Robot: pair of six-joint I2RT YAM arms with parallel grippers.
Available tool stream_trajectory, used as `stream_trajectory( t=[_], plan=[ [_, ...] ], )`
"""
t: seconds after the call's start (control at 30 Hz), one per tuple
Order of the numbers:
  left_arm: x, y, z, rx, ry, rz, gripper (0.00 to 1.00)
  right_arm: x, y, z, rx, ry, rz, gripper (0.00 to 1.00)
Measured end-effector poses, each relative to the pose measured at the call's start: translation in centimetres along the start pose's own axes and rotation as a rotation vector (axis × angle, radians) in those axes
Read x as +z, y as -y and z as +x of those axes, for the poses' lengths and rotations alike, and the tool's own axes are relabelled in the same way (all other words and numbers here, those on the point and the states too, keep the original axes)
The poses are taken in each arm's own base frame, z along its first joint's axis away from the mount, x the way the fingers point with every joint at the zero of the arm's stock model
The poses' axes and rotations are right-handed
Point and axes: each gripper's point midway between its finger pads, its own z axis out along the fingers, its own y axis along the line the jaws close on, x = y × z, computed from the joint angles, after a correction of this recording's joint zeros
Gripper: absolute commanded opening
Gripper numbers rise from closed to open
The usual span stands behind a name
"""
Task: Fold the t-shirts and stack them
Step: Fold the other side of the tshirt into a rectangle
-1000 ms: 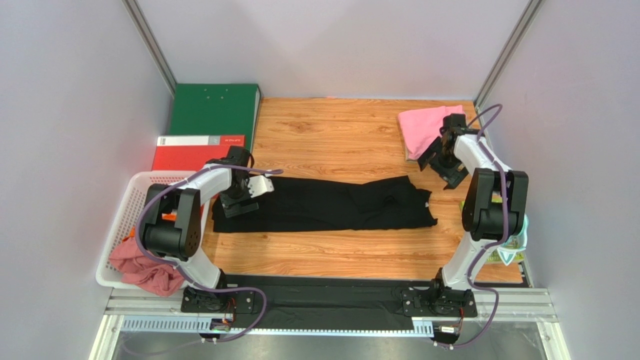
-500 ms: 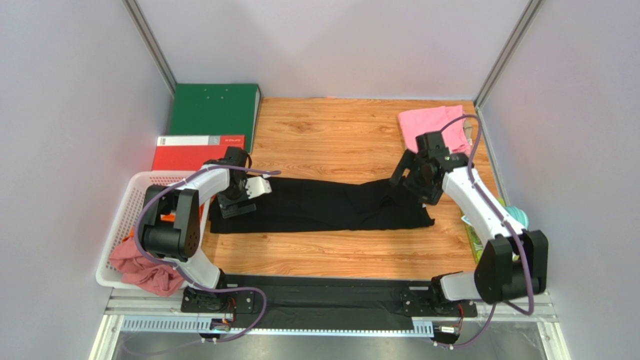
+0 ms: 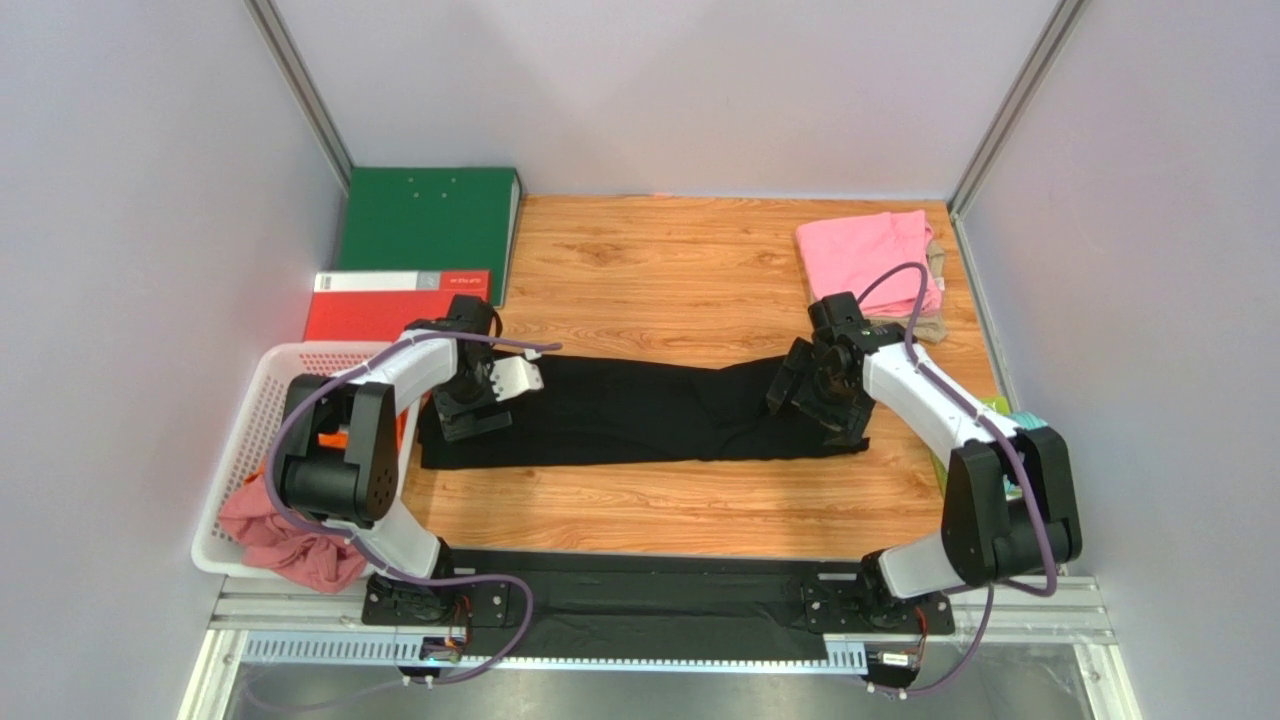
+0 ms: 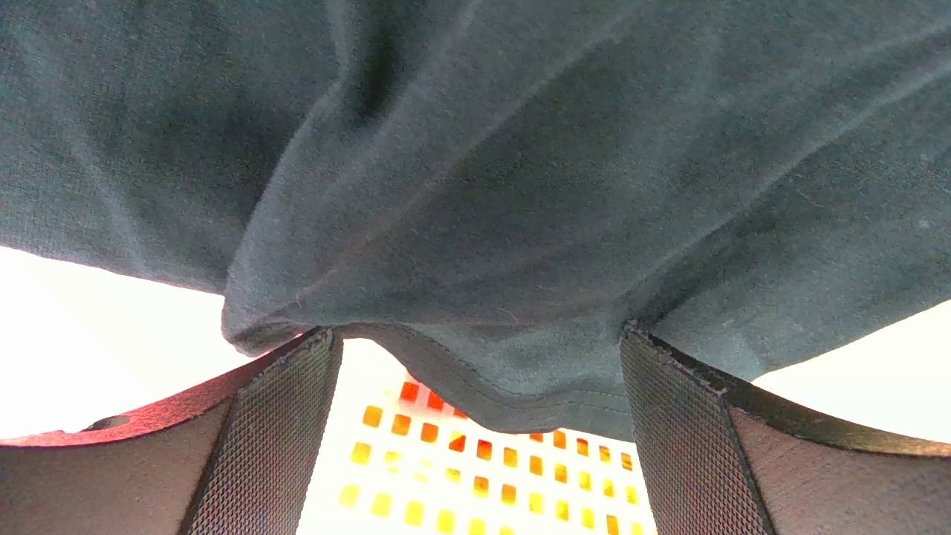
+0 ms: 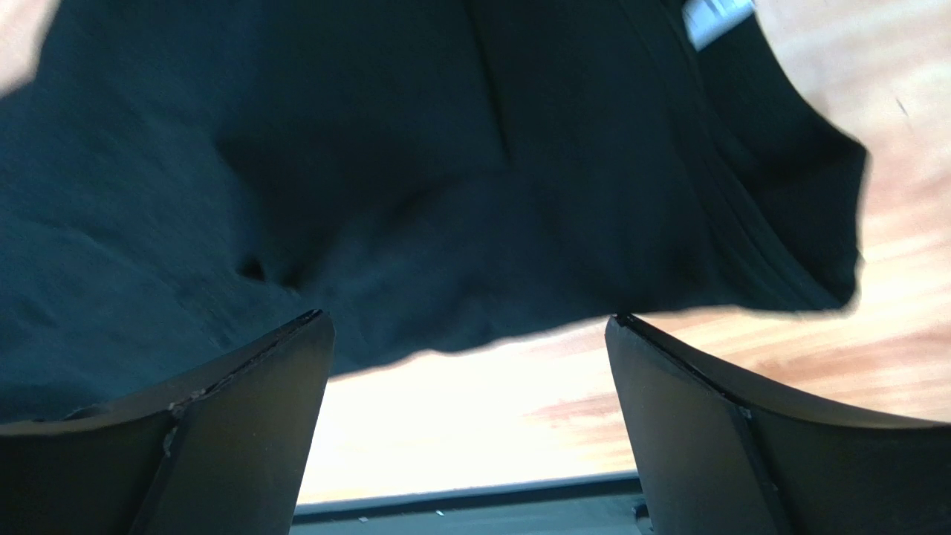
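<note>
Swung over from the folded pink shirt [image 3: 864, 255] at the far right, the right gripper [image 5: 466, 329] now hangs over the collar end of the black shirt [image 3: 646, 408], jaws wide and empty, likely to take that end for a fold. That shirt lies as a long band across the wooden table [image 3: 661, 263]. The left gripper [image 4: 478, 340], jaws spread around its hem without pinching, sits beside the white basket [image 3: 278, 375] and 2 binders [image 3: 421, 240], between grey walls [image 3: 676, 90].

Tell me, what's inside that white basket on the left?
A crumpled dusty-rose shirt lies in the near corner of the white basket. The left arm covers much of the rest, but something orange also shows inside.
</note>
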Motion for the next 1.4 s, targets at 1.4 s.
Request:
stream_trajectory(
  t=[1.4],
  plan=[
    [-2.4, 1.2, 0.2, 0.028, 0.036, 0.052, 0.99, -2.9, 1.4, -5.9, 0.088, 0.137, 0.012, 1.00]
  ],
)
